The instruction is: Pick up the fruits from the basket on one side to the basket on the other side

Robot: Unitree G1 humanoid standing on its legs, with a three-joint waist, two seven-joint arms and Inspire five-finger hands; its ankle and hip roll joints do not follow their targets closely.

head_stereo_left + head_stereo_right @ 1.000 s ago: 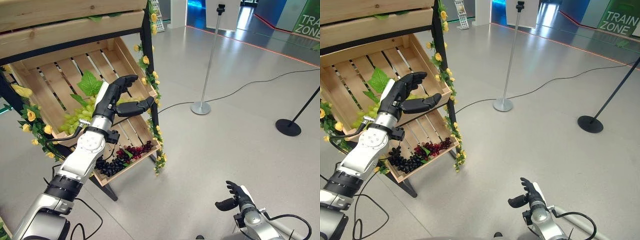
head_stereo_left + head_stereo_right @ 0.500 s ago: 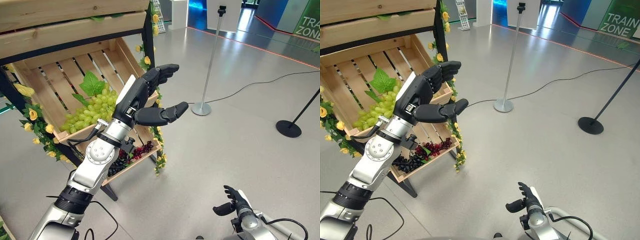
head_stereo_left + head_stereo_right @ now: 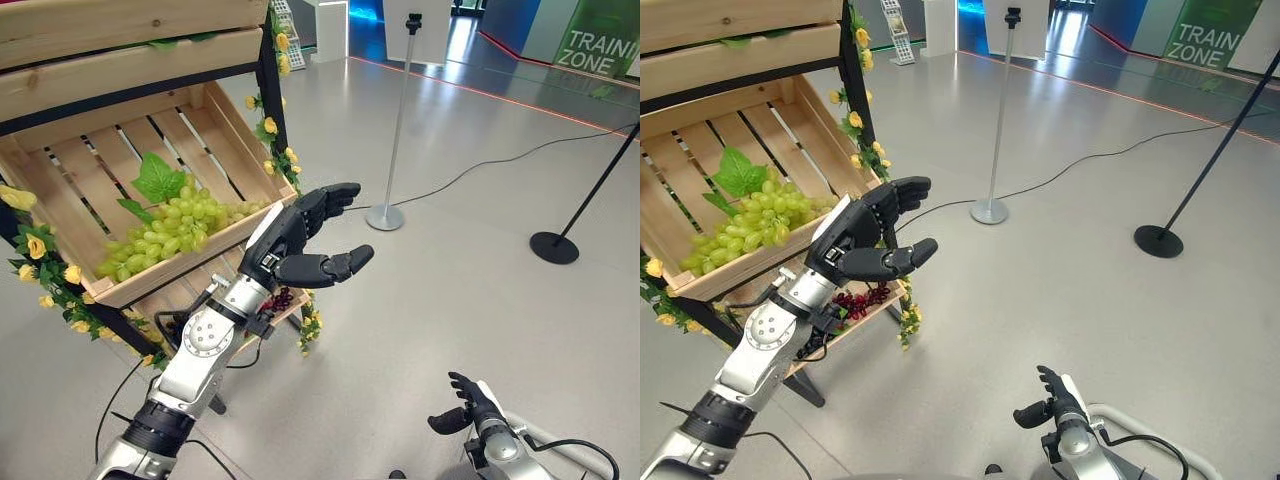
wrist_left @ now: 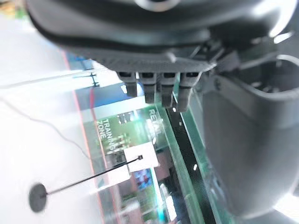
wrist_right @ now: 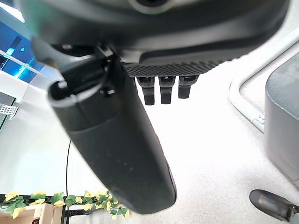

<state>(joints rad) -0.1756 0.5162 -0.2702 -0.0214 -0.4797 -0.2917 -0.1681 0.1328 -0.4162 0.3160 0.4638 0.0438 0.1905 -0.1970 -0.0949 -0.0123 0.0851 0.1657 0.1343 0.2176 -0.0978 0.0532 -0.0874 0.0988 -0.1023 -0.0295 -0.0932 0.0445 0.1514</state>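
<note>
A bunch of green grapes (image 3: 170,226) with a green leaf lies in the upper wooden crate (image 3: 60,200) of a slanted stand. Below it, dark purple and red grapes (image 3: 855,300) lie in the lower crate, partly hidden by my left arm. My left hand (image 3: 295,240) hangs open and empty in the air, right of the crates and in front of their corner, thumb spread from straight fingers. My right hand (image 3: 462,405) shows low at the right, relaxed and empty.
Yellow flowers and leaves (image 3: 278,150) trim the stand's black frame. A silver post on a round base (image 3: 385,215) stands on the grey floor behind, and a black barrier base (image 3: 556,246) farther right. Another wooden crate (image 3: 120,40) sits above.
My left hand has drawn away from the upper crate, toward the right and slightly higher, still open and empty. The camera has shifted, so the stand sits further left. The right hand has barely moved.
</note>
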